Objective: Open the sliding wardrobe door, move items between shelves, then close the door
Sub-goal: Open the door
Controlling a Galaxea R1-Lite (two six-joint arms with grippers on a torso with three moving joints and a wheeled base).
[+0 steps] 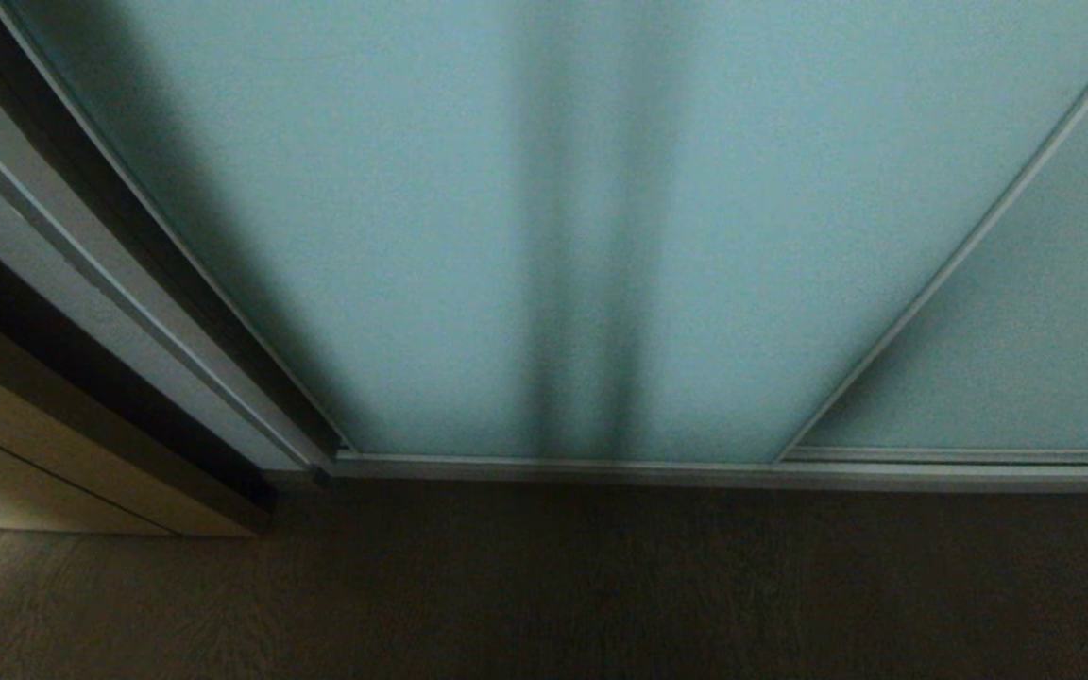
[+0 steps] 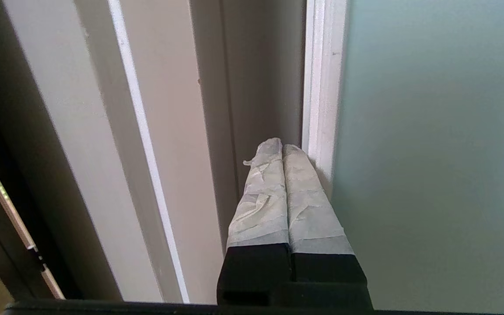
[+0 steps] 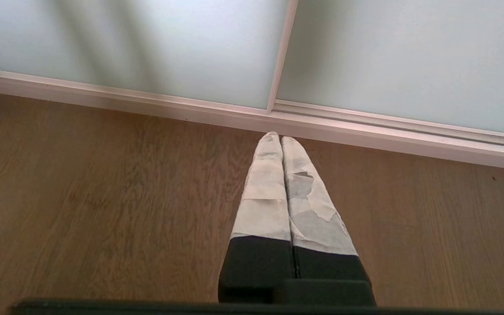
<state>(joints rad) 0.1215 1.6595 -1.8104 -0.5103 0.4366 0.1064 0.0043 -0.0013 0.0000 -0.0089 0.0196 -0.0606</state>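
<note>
Frosted-glass sliding wardrobe door (image 1: 544, 236) stands shut above wood floor (image 1: 601, 586).

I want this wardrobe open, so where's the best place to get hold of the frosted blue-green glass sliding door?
Take the frosted blue-green glass sliding door by its slim silver upright frame edge, from the recess side. The glass looks flat with nothing to grip. The left gripper, jaws shut, is already beside that edge.

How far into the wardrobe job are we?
Done: nothing visible. The sliding wardrobe door looks closed, its frame edge near the side jamb, and no shelves or items show.
In hand: the left gripper, shut and empty, has its tips in the recess beside that frame edge, apparently set to push the door open.
Left: opening, moving items, closing. The right gripper is shut over the floor.
</note>
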